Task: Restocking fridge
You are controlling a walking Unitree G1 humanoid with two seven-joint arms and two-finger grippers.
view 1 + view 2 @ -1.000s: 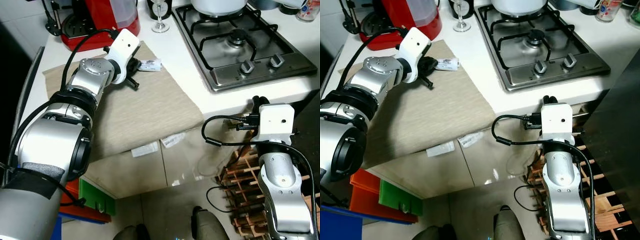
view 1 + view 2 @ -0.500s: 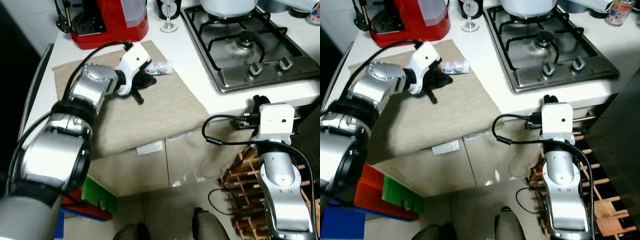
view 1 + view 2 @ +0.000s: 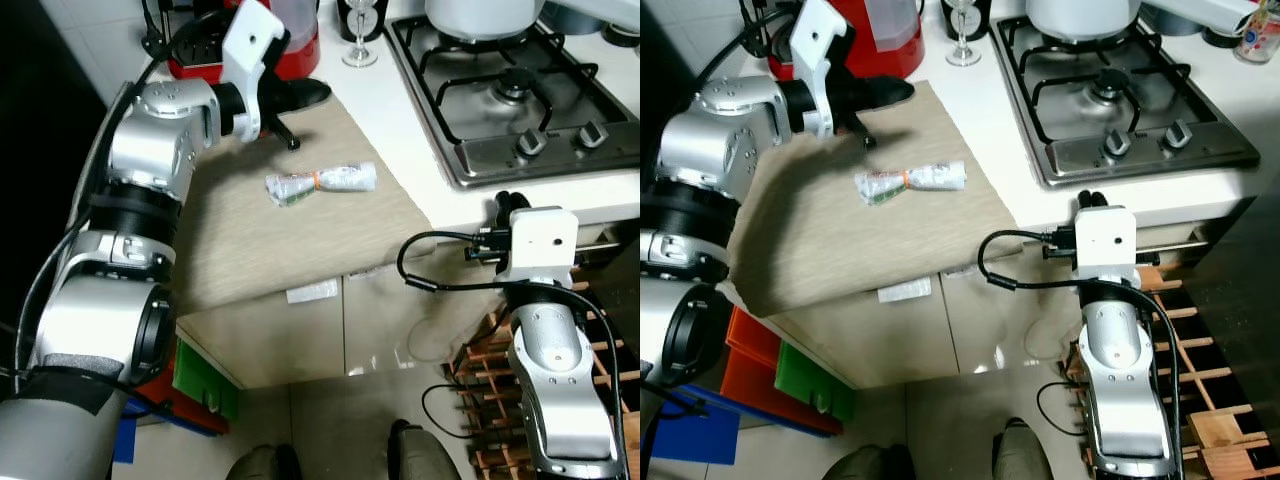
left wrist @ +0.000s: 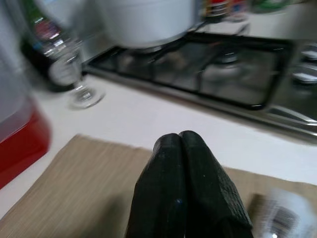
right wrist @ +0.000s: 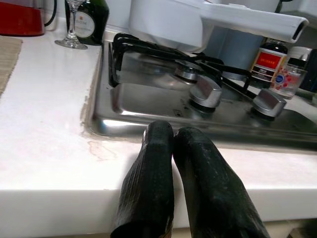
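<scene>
A small crumpled white packet (image 3: 320, 183) with an orange band lies on its side on the beige mat (image 3: 250, 250) on the counter. My left gripper (image 3: 310, 92) hovers beyond it, near the mat's far edge, its fingers pressed shut on nothing. The left wrist view has the shut fingertips (image 4: 181, 144) over the mat, with the packet (image 4: 282, 213) blurred beside them. My right gripper (image 3: 505, 203) is shut and empty at the counter's front edge, just before the hob (image 5: 198, 99).
A red coffee machine (image 3: 290, 40) and a wine glass (image 3: 362, 40) stand behind the mat. A gas hob (image 3: 510, 90) with a white pot (image 3: 480, 15) is to the right. Below are cupboard doors (image 3: 330, 330), a wooden wine rack (image 3: 480, 350) and coloured crates (image 3: 200, 390).
The camera has shifted. My left gripper has drawn back from the packet toward the red machine and risen. The packet now lies apart from it, nearer the mat's middle.
</scene>
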